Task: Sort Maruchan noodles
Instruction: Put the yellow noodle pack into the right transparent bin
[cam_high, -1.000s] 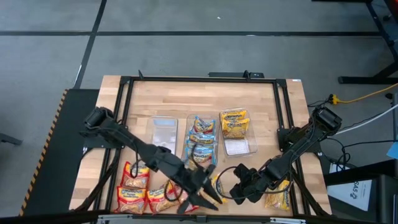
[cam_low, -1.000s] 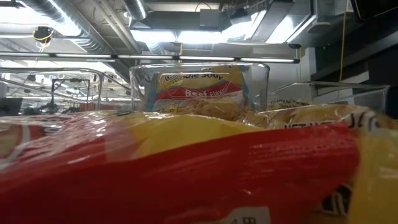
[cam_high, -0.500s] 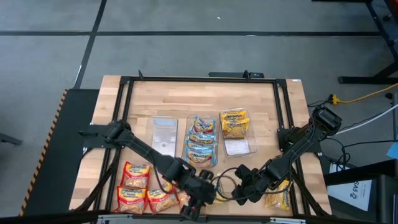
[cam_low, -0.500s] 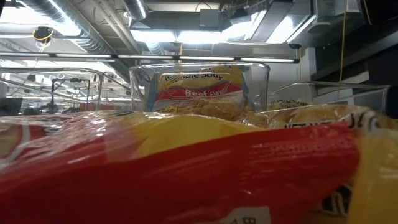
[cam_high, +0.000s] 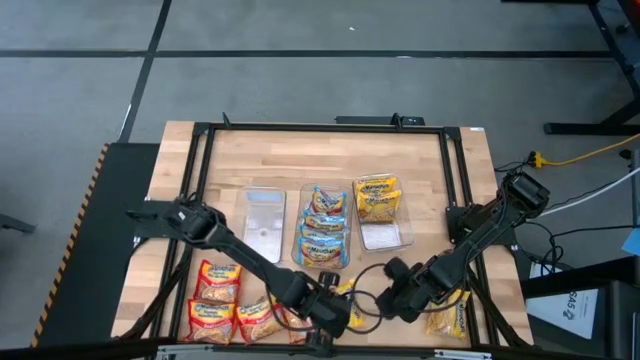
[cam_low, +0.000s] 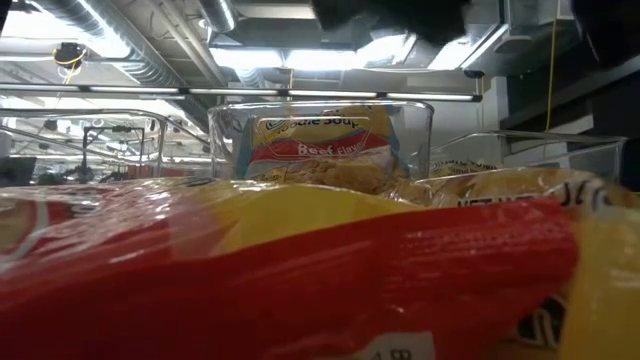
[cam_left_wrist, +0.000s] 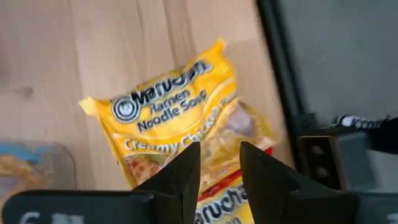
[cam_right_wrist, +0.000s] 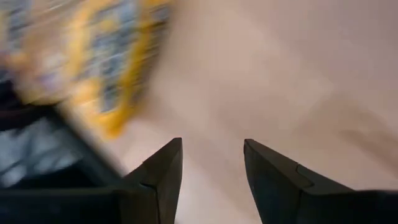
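Near the table's near edge my left gripper (cam_high: 335, 315) (cam_left_wrist: 219, 165) stands open by a narrow gap over a yellow Creamy Chicken packet (cam_left_wrist: 174, 124) (cam_high: 347, 293), which lies against a red and yellow packet (cam_left_wrist: 219, 208). My right gripper (cam_high: 392, 293) (cam_right_wrist: 211, 162) is open just right of it, above bare wood. Several red-orange packets (cam_high: 220, 300) lie flat at the near left. Another yellow packet lies at the near right. The middle tub (cam_high: 347, 225) holds blue-trimmed packets, and the right tub (cam_high: 408, 215) holds yellow ones. My left gripper comes at the yellow packet's near end (cam_left_wrist: 217, 140) from above, a finger on either side of a strip of it. The fingertips are above the wrapper and do not touch it.
The left clear tub (cam_high: 265, 215) shows no packet in it. A black frame (cam_high: 320, 130) runs round the table. In the low view a red and yellow packet (cam_low: 300, 270) fills the foreground, with a tub holding a Beef packet (cam_low: 320, 140) behind it. Bare wood lies at the far side.
My left gripper has come down toward the yellow packet. My right gripper has drawn back a little toward the right. A dark part of an arm now shows at the top of the low view.
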